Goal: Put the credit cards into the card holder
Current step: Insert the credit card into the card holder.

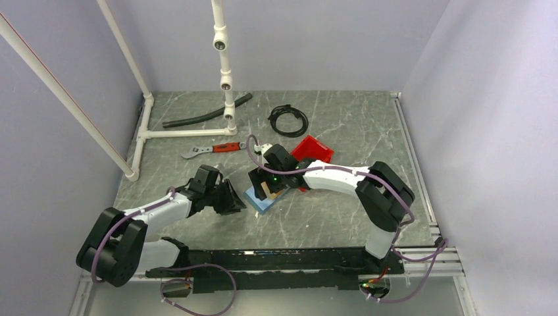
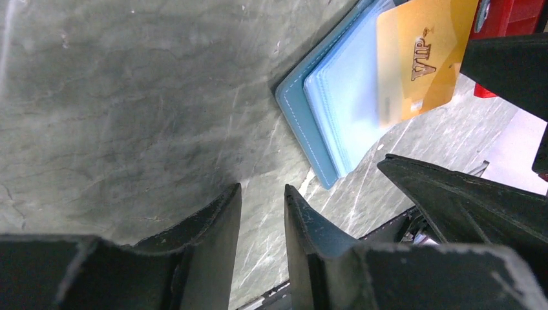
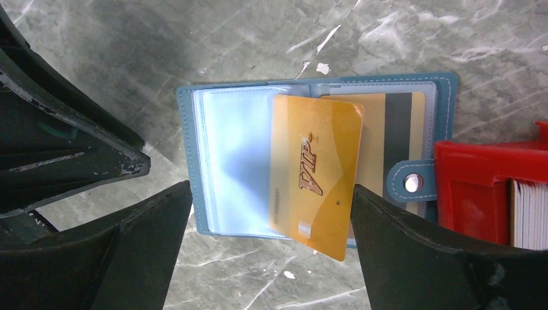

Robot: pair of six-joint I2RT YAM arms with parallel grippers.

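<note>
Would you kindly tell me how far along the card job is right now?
Done: one striped card sits in a sleeve of the open blue card holder. In hand: the gold VIP card lies askew across the holder, overhanging its edge, the open right pincer astride it. Left: sliding it in, plus what look like white cards in the red bin.

Red bin [image 1: 312, 149], red-handled wrench [image 1: 210, 151], coiled black cable [image 1: 274, 121], black hose [image 1: 205, 116], white pipe frame [image 1: 224, 66].

red bin [image 3: 486, 169] just beside clasp edge of card holder [image 3: 194, 129], left gripper [image 2: 262, 194] near its opposite side, bare table [image 1: 349, 128] beyond
</note>
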